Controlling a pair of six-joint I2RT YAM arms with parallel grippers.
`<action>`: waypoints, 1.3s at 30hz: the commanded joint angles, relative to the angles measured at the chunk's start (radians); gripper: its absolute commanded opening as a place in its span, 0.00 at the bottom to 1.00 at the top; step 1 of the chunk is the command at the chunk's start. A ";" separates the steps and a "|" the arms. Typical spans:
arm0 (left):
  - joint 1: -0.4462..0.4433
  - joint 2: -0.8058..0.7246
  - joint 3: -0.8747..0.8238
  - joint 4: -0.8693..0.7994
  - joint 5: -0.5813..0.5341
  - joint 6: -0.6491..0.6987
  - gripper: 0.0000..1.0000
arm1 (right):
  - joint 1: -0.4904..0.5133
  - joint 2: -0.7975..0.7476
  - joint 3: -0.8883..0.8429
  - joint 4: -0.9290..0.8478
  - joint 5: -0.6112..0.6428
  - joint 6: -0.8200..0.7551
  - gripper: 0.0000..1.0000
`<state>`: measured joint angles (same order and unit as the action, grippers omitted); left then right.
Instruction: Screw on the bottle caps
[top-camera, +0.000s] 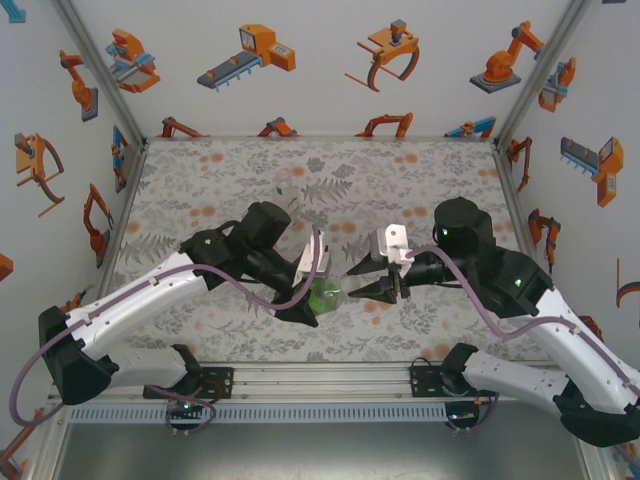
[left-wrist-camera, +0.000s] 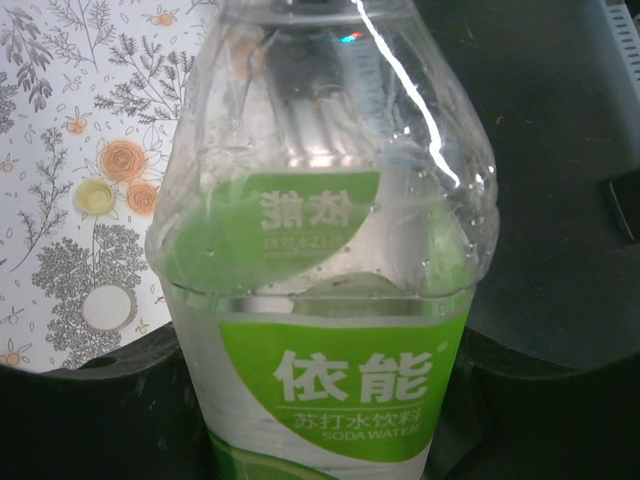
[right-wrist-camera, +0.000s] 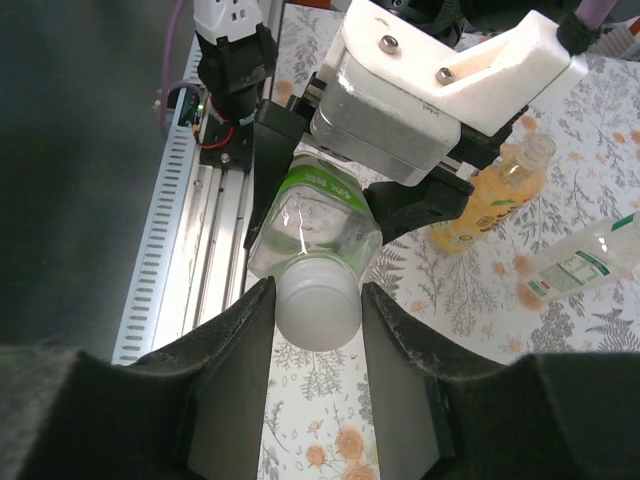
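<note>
– Green bottle (top-camera: 322, 296), where is it?
– Off the table (top-camera: 200, 190), over its middle and somewhat toward the near edge. Left gripper (top-camera: 308, 305) is clamped around the body; the label is right up against the left wrist camera.
– Axis?
– Lying over, not upright. Long axis runs roughly along the near edge, with the base inside the left gripper's grasp and the neck pointing toward the table's right edge.
– So it points straight at the other arm.
– Yes. Right gripper (right-wrist-camera: 318, 300) faces it head-on and is the nearer one to the neck. The white cap (right-wrist-camera: 318, 312) sits on that end, between its two fingers.
– Spread or pinching?
– Still closing, as far as the right wrist view shows. Both pads are at the cap's sides, not yet pressed against them. I can't tell if the thread has caught.
– What does the move depend on?
– My read is that the right wrist's roll axis must stay in line with the green bottle's long axis, or the cap cocks on the neck. The left arm only needs to brace.
– The other two?
– Amber bottle (right-wrist-camera: 495, 195) and slim clear bottle (right-wrist-camera: 585, 262) lie on their sides on the table beyond the left gripper, near each other. Whether they're capped is unclear.
</note>
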<state>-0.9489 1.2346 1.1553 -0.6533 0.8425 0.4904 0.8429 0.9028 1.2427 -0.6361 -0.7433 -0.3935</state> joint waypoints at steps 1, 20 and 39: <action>0.001 0.002 0.032 -0.012 0.022 0.018 0.00 | 0.005 -0.001 -0.006 0.017 -0.029 0.011 0.32; 0.001 -0.196 -0.119 0.244 -0.378 0.005 0.00 | 0.005 0.048 -0.032 0.098 0.229 0.381 0.00; -0.001 -0.199 -0.168 0.387 -0.668 0.033 0.00 | 0.005 0.132 -0.055 0.310 0.493 1.068 0.00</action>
<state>-0.9432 1.0088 0.9627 -0.3580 0.1822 0.5037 0.8417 1.0264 1.2087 -0.4244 -0.3138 0.4614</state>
